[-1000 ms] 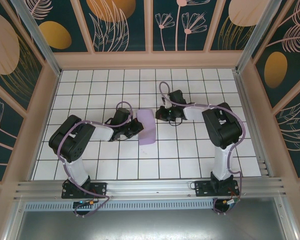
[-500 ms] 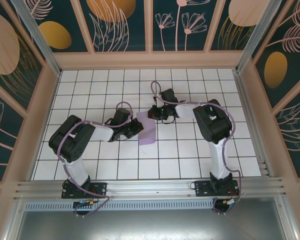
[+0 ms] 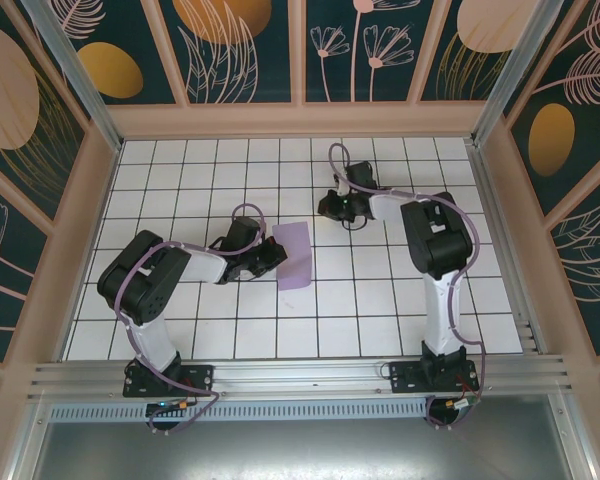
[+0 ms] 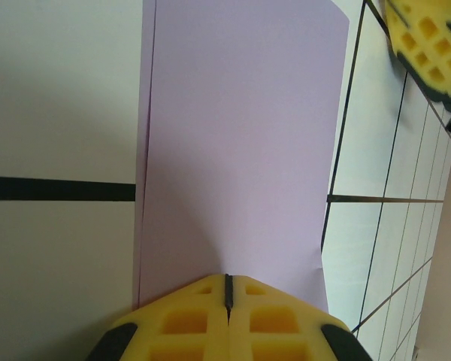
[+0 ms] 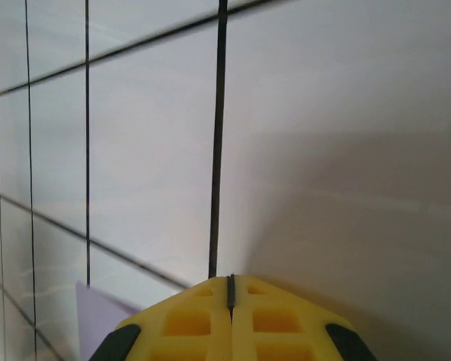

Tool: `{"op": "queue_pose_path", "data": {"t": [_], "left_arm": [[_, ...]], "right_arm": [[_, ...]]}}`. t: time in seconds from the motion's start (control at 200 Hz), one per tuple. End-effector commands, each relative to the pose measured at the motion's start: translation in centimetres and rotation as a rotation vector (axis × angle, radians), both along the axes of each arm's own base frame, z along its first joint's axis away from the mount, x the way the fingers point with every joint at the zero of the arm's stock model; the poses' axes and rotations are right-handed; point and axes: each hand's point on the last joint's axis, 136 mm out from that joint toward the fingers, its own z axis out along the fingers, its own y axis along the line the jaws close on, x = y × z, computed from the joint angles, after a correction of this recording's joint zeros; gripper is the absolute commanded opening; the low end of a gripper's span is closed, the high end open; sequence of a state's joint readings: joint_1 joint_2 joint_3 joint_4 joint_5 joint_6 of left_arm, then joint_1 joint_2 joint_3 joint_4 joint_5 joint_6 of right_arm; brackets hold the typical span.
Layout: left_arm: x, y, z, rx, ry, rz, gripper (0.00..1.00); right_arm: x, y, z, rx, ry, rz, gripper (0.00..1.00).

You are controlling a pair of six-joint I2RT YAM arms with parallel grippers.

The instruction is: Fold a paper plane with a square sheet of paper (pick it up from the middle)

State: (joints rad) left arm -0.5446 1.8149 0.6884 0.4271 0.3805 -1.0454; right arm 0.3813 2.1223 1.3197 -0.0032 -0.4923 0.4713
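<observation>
Your top external view: fixed high, behind arm bases, looking down and forward across whole tiled table (image 3: pixel 180 330) to patterned back wall (image 3: pixel 300 50); wide and far.

Your left wrist view: rides on left gripper (image 4: pixel 227 280), looks out past own yellow fingertips, low and very near over lavender paper (image 4: pixel 240 150).

Your right wrist view: same mount on right gripper (image 5: pixel 231 278), close above tiles.

Shared: paper in all three views, small corner at right wrist's lower left. Left wrist also catches right gripper's finger (image 4: pixel 428 45), top right.
</observation>
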Motion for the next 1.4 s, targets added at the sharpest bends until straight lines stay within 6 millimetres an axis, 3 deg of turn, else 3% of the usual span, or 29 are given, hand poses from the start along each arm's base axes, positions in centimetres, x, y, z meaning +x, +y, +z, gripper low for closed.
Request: {"op": "queue_pose_path", "data": {"t": [0.0, 0.16, 0.24, 0.48, 0.796, 0.941, 0.981, 1.116, 1.191, 1.396], "left_arm": [[-7.0, 5.5, -8.2, 0.275, 0.309, 0.031, 0.0], [-6.7, 5.5, -8.2, 0.278, 0.301, 0.028, 0.0], [-6.6, 5.4, -8.2, 0.28, 0.299, 0.023, 0.0], [-6.3, 5.3, -8.2, 0.284, 0.292, 0.02, 0.0], [-6.9, 5.9, -8.8, 0.301, 0.315, 0.039, 0.0], [-7.0, 6.0, -9.0, 0.298, 0.319, 0.046, 0.0], [-7.0, 5.9, -9.0, 0.296, 0.316, 0.043, 0.0], [-6.8, 5.7, -8.8, 0.29, 0.31, 0.039, 0.0], [-6.8, 5.7, -8.7, 0.289, 0.307, 0.037, 0.0], [-6.7, 5.7, -8.6, 0.289, 0.305, 0.035, 0.0]], "right_arm": [[-4.1, 1.7, 3.5, 0.042, -0.025, 0.067, 0.0], [-10.7, 4.0, 2.7, 0.076, 0.063, 0.168, 0.0], [-12.5, 4.8, 1.6, 0.054, 0.1, 0.195, 0.0], [-14.7, 5.7, -1.5, 0.021, 0.183, 0.249, 0.0], [-17.7, 2.2, -4.2, -0.063, 0.243, 0.287, 0.0], [-18.7, 1.0, -3.1, -0.047, 0.195, 0.327, 0.0], [-17.7, 0.4, -2.3, -0.033, 0.171, 0.306, 0.0], [-15.7, 2.5, 1.2, 0.032, 0.082, 0.326, 0.0], [-14.6, 3.5, 2.2, 0.049, 0.06, 0.32, 0.0], [-15.7, 6.3, 0.5, 0.05, 0.108, 0.373, 0.0]]}}
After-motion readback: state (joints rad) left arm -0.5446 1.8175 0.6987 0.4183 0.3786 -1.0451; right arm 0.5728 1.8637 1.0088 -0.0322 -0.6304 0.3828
